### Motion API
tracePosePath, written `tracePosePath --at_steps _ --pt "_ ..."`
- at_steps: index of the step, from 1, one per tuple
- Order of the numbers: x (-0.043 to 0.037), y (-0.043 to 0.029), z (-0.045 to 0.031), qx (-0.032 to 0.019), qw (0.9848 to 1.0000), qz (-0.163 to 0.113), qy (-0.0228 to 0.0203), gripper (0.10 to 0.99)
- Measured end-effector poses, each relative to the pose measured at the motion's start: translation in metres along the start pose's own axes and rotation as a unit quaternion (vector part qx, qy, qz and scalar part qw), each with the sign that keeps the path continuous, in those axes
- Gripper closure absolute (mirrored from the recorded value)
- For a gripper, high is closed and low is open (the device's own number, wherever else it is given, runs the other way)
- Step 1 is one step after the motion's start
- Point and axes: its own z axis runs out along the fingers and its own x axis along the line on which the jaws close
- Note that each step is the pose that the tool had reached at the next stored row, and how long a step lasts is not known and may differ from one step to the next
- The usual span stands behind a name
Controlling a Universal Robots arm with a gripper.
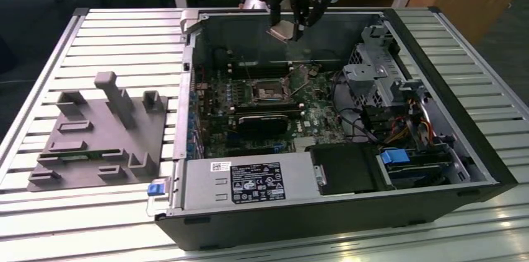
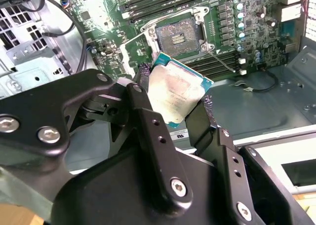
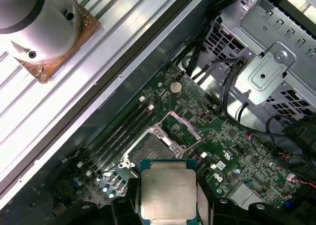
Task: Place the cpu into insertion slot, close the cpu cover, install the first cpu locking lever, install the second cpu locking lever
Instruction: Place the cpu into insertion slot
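Exterior view: the hand hangs over the 12 o'clock edge of the open computer case, its fingers clamped on the cpu, which is held tilted and clear of the board. From the cpu, the insertion slot lies toward 6 o'clock on the green motherboard, well apart from the chip. A black graphics card sits just past the slot at 6 o'clock, and the power supply fills the case's 6 o'clock edge. A grey fixture rests on the slatted worktop at 9 o'clock of the case.

In the second wrist view the two black fingers press on opposite edges of the cpu, pale face showing, with the insertion slot uncovered beyond it. In the first wrist view the cpu hovers near the insertion slot, and the cpu cover stands swung open beside it.
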Motion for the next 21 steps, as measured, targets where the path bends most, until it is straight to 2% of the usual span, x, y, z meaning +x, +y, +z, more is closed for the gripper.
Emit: tracePosePath --at_steps 21 --pt "0.0 -0.0001 0.0012 -0.0009 0.999 0.044 -0.0039 0.545"
